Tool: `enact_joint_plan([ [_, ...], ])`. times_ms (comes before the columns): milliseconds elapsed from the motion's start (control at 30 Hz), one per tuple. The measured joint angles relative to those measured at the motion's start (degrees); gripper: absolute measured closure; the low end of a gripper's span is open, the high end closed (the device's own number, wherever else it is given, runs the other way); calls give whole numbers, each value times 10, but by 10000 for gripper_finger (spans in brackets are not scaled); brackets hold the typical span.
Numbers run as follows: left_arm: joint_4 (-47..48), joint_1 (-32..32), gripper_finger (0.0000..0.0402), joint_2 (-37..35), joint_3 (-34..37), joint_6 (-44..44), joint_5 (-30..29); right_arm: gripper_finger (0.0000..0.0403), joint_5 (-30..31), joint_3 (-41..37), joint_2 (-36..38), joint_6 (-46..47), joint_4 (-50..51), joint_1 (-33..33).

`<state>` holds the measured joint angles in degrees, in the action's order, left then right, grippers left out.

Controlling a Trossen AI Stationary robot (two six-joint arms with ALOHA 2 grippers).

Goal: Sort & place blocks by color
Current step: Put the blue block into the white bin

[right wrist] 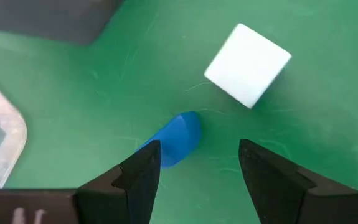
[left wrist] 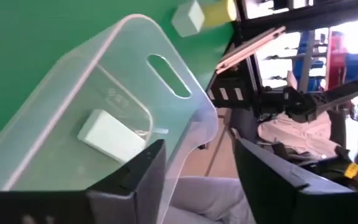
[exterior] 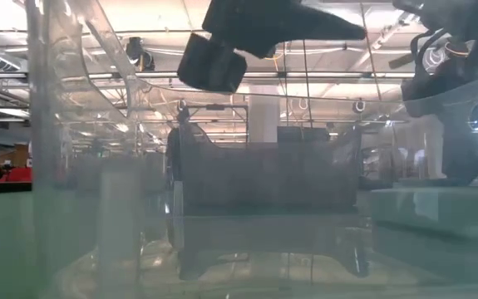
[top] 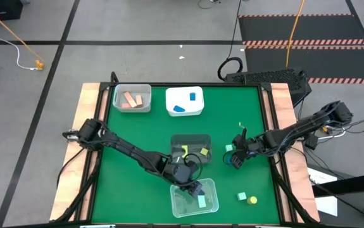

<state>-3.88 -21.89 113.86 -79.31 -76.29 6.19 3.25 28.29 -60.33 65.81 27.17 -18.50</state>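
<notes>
Green felt covers the bench [top: 137, 126], four trays on it. Far side: clear tray [top: 132, 98] with three salmon bars [top: 131, 100], white tray [top: 185, 102] with two blue blocks [top: 188, 101]. Middle: dark grey tray [top: 191, 147] with yellow pieces [top: 204, 152] in it. Near edge: clear tray [left wrist: 122, 106] holding one mint block [left wrist: 111, 135]; the left tool [left wrist: 197, 180] hovers right above that tray, fingers [left wrist: 135, 180] parted and empty, the mint block lying on the tray floor just beyond the fingertips. Right tool [right wrist: 197, 171] sits low over the felt right of the middle tray, fingers spread wide with nothing between them; a rounded blue block [right wrist: 175, 138] lies on the felt just ahead of the gap, not touched, and a mint cube [right wrist: 247, 64] sits near it, a bit further out. Loose on the felt near the right near corner: another mint cube [top: 242, 197] with a yellow piece [top: 252, 200] just beside it. Low view is mostly blocked by clear tray walls, can't tell blocks apart there.
</notes>
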Motion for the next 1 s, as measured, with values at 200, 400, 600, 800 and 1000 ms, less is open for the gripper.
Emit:
enact_joint_plan([
  [200, -54, 13, 170, 0, 0, 9, 29, 197, 2, 0, -6, 79, -10, 0],
  [400, -83, 24, 167, 0, 0, 10, 30, 197, 17, 0, -26, 154, -43, 0],
  [600, -84, 28, 167, 0, 0, 8, 30, 197, 34, 0, -71, 175, -44, 0],
  [800, -84, 28, 167, 0, 0, 3, 31, 202, 29, 2, -99, 144, -53, 0],
  [1000, -87, 28, 167, 0, 0, -10, 44, 255, 10, 1, -100, 101, -42, 0],
])
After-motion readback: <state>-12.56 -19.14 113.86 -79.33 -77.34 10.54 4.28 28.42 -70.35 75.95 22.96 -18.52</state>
